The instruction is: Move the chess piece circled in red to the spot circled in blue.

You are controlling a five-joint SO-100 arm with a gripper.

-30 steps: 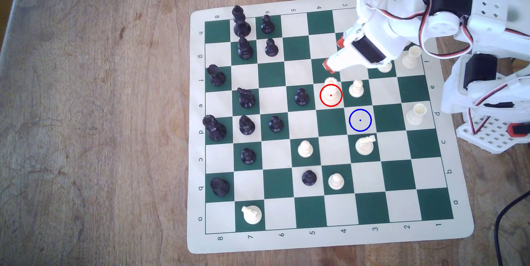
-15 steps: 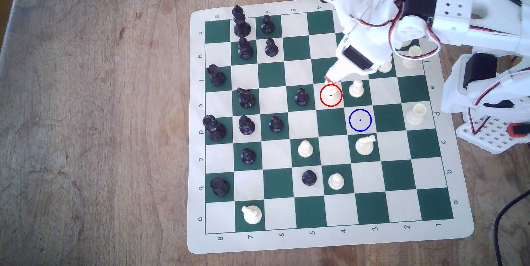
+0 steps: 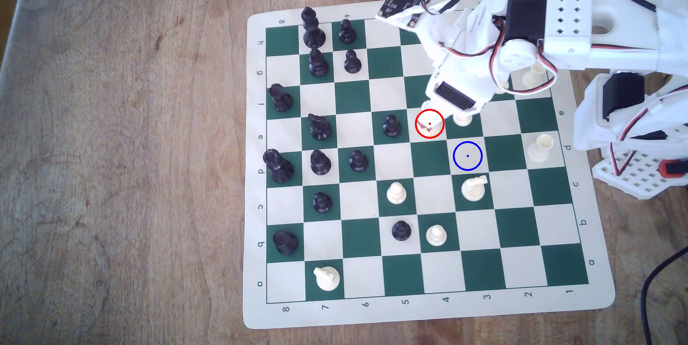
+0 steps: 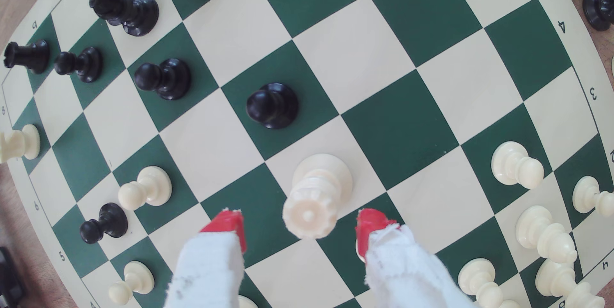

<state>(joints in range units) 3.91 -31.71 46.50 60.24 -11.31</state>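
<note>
Tool (image 4: pixel 300 228) tips apart, straddling the queen (image 4: pixel 314 201), untouched

Soft, even daylight in both views, with little glare and only faint shadows.

In the exterior view the wooden counter (image 3: pixel 123 151) looks washed and slightly hazy, the arm (image 3: pixel 558 32) at the exterior view's right is bright enough to lose surface detail, and the black pieces (image 3: pixel 320 127) read as dark shapes with little modelling. The picture is a touch soft overall. The wrist view is sharper and richer in colour, but strong fisheye distortion bends the board (image 4: pixel 415 19) so its lines curve towards the edges; the cloth-wrapped tool (image 4: pixel 300 228) close to the lens is slightly blurred.
</note>
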